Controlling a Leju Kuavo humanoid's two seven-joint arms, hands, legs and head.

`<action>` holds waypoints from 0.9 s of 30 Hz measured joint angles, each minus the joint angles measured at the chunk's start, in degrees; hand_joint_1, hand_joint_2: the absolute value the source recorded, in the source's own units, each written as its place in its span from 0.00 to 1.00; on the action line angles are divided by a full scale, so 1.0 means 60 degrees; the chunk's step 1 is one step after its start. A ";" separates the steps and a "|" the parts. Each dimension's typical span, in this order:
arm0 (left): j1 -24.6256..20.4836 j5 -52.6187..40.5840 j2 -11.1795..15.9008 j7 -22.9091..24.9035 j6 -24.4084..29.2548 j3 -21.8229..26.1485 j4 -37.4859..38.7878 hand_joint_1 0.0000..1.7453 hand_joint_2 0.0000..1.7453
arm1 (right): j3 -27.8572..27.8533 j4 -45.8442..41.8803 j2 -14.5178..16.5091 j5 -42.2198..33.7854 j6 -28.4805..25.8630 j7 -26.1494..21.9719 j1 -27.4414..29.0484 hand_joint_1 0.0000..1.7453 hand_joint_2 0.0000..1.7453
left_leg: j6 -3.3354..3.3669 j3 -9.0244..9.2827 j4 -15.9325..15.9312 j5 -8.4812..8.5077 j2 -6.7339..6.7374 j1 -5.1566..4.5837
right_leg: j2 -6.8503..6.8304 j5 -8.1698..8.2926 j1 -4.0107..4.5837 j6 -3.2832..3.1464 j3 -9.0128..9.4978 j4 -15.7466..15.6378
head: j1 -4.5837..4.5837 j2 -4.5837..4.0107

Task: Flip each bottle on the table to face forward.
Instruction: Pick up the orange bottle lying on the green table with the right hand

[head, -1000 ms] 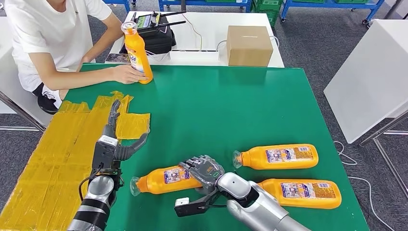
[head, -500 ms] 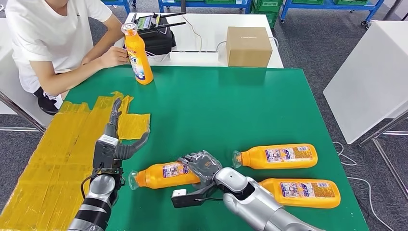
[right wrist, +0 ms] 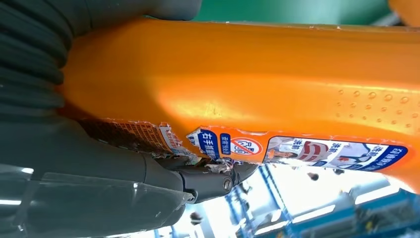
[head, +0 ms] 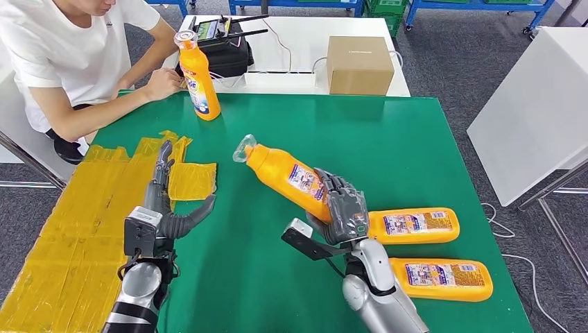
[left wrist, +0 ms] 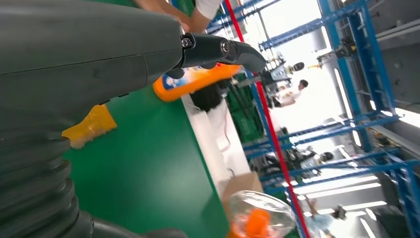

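Note:
My right hand (head: pixel 343 214) grips the lower body of an orange bottle (head: pixel 288 175) and holds it tilted above the green table (head: pixel 388 152), its clear cap pointing up and to the far left. The same bottle (right wrist: pixel 277 79) lies against the fingers in the right wrist view. Two more orange bottles (head: pixel 409 225) (head: pixel 444 279) lie on their sides at the near right. A fourth orange bottle (head: pixel 197 73) stands upright at the far left. My left hand (head: pixel 163 215) hovers open over the near left, fingers spread, holding nothing.
A person sits at the far left corner, one hand (head: pixel 163 82) beside the upright bottle. Yellow sheets (head: pixel 76 208) cover the table's left side. Behind the table, a white table carries a cardboard box (head: pixel 359 64) and a black device (head: pixel 222 48).
My right hand has lifted the bottle off the table and swung it from lying flat to tilted upward. The person's hand has let go of the upright bottle.

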 joint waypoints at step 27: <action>-0.0585 0.4283 0.0641 0.2594 -0.3772 -0.1237 0.0544 0.00 1.00 | -0.1398 -0.0375 0.0926 -0.5395 0.1189 -0.3281 0.0564 1.00 1.00 | 0.0000 -0.0010 -0.0003 0.0001 0.0001 0.0002 | 0.0000 0.0000 0.0001 0.0000 -0.0003 0.0002 | 0.0002 0.0000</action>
